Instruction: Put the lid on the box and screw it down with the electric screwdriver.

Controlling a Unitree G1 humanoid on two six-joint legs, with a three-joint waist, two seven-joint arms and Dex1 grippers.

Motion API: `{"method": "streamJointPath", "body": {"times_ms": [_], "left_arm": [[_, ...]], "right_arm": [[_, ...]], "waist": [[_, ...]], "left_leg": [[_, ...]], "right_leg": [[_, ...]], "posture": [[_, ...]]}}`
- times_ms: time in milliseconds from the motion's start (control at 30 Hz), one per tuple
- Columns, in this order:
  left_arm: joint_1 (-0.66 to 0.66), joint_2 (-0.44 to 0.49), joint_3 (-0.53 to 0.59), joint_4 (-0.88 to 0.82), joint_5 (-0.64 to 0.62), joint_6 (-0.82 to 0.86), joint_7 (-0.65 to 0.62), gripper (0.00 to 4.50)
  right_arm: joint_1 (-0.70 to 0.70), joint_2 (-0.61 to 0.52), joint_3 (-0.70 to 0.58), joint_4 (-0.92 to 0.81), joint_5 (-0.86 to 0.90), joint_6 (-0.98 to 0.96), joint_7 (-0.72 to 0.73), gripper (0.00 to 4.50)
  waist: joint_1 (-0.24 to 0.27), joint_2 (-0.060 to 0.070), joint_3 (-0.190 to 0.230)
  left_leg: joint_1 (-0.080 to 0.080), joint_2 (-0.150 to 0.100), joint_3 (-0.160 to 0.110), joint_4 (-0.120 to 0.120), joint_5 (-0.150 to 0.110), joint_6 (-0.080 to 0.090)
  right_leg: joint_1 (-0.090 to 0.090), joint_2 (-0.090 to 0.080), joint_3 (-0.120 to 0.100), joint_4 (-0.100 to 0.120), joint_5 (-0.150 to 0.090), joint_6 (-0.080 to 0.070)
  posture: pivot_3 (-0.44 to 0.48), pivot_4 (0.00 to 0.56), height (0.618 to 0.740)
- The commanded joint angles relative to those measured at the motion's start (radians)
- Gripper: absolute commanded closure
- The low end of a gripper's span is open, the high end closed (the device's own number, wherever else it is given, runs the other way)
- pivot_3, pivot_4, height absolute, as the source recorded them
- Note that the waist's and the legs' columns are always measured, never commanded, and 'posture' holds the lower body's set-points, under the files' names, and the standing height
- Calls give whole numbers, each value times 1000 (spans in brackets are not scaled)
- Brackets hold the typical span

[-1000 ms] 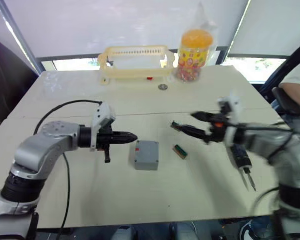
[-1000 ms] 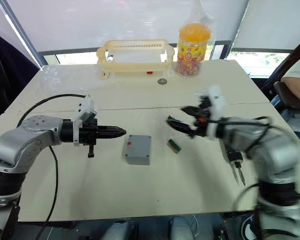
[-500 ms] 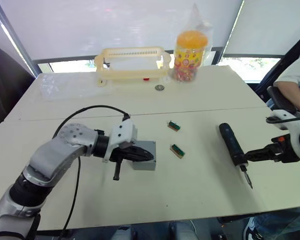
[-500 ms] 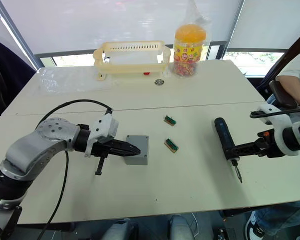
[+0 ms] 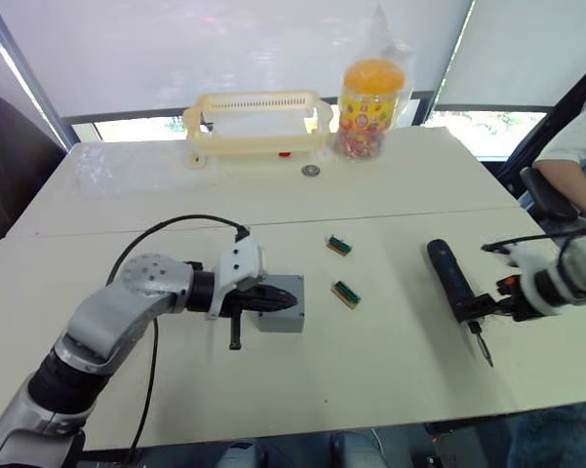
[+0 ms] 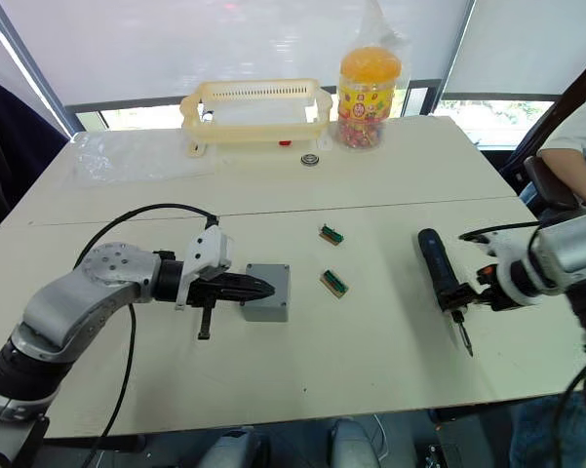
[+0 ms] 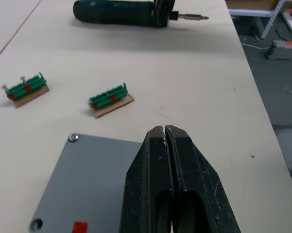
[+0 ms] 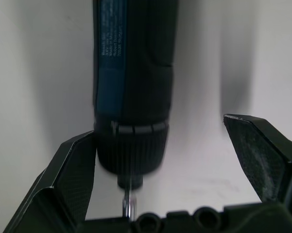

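Hovering over the edge of the small grey square plastic box (image 6: 266, 292) at table centre, the left gripper (image 7: 165, 141) is fully closed; the right gripper (image 8: 170, 160), spread wide, straddles the long black cylindrical electric screwdriver (image 6: 436, 269) at 3 o'clock.

Room and furnishings: pale cream table (image 6: 302, 370) with a seam running across its middle (two tops butted together). Behind it, white roller blinds (image 6: 224, 44) drawn over windows, bright daylight at the lower gap. Dark frame posts (image 6: 34, 63) slant at either side. Grey floor (image 7: 277, 82) beyond the table edge.
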Motion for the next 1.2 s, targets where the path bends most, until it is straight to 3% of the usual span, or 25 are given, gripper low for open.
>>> {"method": "streamJointPath", "body": {"times_ms": [33,133,167,333,467,567,667,700,800,967,1200], "left_arm": [[20,8,39,-39,-10,7,19,4500],[36,17,56,-35,-9,7,27,4500],[40,20,61,-33,-8,7,29,4500],[35,36,100,9,-11,0,18,4500],[-9,62,165,106,-33,1,-15,4500],[-59,58,174,178,-48,3,-43,4500],[-92,52,142,244,-17,-27,-83,4500],[-102,45,125,260,-9,-35,-98,4500],[-121,32,101,302,6,-57,-131,4500],[-117,27,50,291,37,-65,-162,4500],[-93,7,24,256,78,-77,-132,4500]], "right_arm": [[-17,42,51,45,-83,-69,-6,936],[-11,59,60,47,-106,-60,4,2426],[-3,59,56,37,-107,-50,5,2715],[-4,83,-65,31,-97,-12,-31,2731],[-132,156,-355,103,-83,-161,-162,2731],[-162,266,-603,-15,6,-290,-254,2731],[-77,468,-770,-302,104,-454,-342,2731],[-31,577,-798,-416,114,-589,-385,2731],[106,767,-719,-640,82,-766,-454,2731],[322,982,-570,-844,150,-837,-482,2731],[441,1035,-392,-892,43,-967,-510,2731]], "waist": [[1,-1,-1],[2,-4,-3],[3,-6,-3],[4,-6,-4],[-5,-3,-2],[-7,5,1],[-4,5,1],[-2,5,0],[5,4,0],[5,4,0],[-1,4,0]], "left_leg": [[0,0,0,0,0,0],[2,0,-1,0,0,0],[2,0,-1,0,0,0],[5,0,-2,0,0,0],[6,0,-2,0,0,0],[3,-1,1,-1,0,0],[-3,0,1,-2,1,-2],[-3,1,0,-3,1,-3],[-3,2,-4,-4,2,-3],[-4,-1,-5,-1,3,-5],[-2,-2,-6,-1,3,-5]], "right_leg": [[0,0,0,0,0,0],[3,0,0,-1,0,0],[3,0,0,-1,0,0],[7,0,-1,-2,0,0],[6,0,0,-1,0,-1],[0,0,3,1,1,0],[-9,1,2,10,1,-1],[-10,3,1,11,0,-1],[-10,5,0,12,0,-2],[-9,-2,2,12,0,-1],[-9,1,2,13,0,-1]], "posture": [[0,150,740],[0,150,740],[0,150,740],[0,150,740],[0,150,740],[0,150,740],[0,150,740],[0,150,740],[0,150,740],[0,150,740],[0,150,740]]}}
